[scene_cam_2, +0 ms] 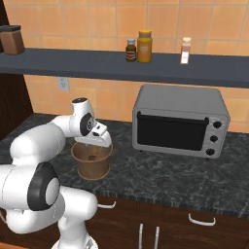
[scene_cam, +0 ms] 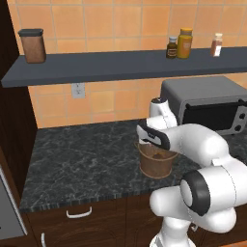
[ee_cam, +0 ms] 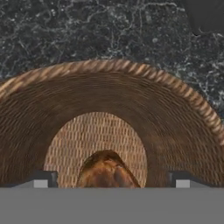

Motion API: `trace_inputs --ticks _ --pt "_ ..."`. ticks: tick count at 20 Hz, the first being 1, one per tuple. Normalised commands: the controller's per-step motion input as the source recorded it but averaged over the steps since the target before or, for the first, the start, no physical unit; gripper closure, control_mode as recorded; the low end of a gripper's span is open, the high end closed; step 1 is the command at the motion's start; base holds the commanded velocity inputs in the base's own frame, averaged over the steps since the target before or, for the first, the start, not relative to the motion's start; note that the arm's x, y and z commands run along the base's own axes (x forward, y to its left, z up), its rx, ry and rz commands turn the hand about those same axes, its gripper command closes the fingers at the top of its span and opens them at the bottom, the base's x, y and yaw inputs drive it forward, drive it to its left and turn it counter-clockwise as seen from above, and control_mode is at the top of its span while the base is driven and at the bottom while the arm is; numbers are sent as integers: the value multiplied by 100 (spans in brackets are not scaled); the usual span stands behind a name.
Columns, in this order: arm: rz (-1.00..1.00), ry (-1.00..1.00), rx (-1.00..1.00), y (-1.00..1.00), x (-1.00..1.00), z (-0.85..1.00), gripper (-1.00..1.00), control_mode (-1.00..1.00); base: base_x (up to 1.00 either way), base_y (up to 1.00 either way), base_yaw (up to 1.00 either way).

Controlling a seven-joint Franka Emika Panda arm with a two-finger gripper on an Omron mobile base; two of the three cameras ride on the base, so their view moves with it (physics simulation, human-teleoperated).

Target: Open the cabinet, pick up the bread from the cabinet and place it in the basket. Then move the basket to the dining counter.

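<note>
The brown woven basket (scene_cam: pixel 157 168) (scene_cam_2: pixel 92 168) (ee_cam: pixel 109 100) stands upright on the black marbled countertop (scene_cam: pixel 82 159), in front of the toaster oven. The bread (ee_cam: pixel 106 170), a small brown lump, lies on the basket's woven floor. My gripper (scene_cam: pixel 153 147) (scene_cam_2: pixel 93 147) (ee_cam: pixel 112 180) points down into the basket's mouth and is open. Its fingertips (ee_cam: pixel 41 179) stand wide on either side of the bread and do not touch it. The dining counter is out of view.
A grey toaster oven (scene_cam_2: pixel 180 124) sits right of the basket. The dark shelf (scene_cam: pixel 120 65) above carries a brown canister (scene_cam: pixel 33 46) and spice jars (scene_cam_2: pixel 144 46). Dark cabinet fronts with pale handles (scene_cam: pixel 79 212) are shut below the counter. A dark wood panel (scene_cam: pixel 12 120) bounds the left.
</note>
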Motion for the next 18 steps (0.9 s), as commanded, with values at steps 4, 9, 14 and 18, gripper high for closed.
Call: trace_inputs --ticks 4,9,14,18 --pt "-1 0 -2 -1 -17 31 -100 -100 0 0 0" --pt "-23 0 0 -22 -78 38 -100 -100 0 0 0" --pt "-35 0 0 -21 -79 25 -100 -100 0 0 0" --pt "-14 -5 15 -33 -6 -13 -100 -100 0 0 0"
